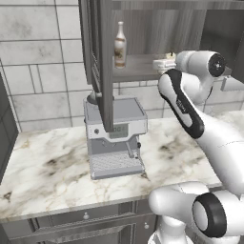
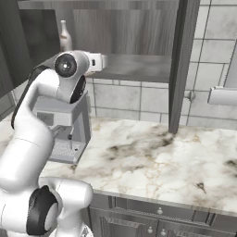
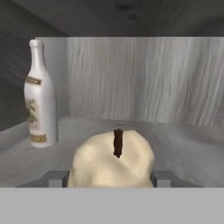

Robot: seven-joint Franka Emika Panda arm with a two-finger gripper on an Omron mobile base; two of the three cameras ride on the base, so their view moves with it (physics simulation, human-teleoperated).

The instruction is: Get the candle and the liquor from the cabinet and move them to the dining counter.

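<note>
The beige candle (image 3: 111, 162) with its dark wick sits low on the grey shelf of the open cabinet (image 1: 138, 71), squeezed between my two finger tips. My gripper (image 3: 109, 178) is shut on it, one pad pressed to each side. From the left base a sliver of the candle (image 1: 167, 58) peeks out past the hand (image 1: 163, 64), which reaches into the cabinet (image 2: 139, 69) from the front. The liquor (image 3: 40, 94) stands upright at the shelf's left, apart from the gripper (image 2: 99, 61); the bottle (image 1: 120, 45) (image 2: 65, 36) is untouched. The dining counter is out of view.
A coffee machine (image 1: 114, 138) (image 2: 65, 125) stands on the marble worktop (image 1: 43, 171) (image 2: 152, 162) right under the shelf's left part. Open cabinet doors (image 1: 102, 71) (image 2: 183, 65) hang edge-on at both sides of the arm. Grey drawers run below the worktop.
</note>
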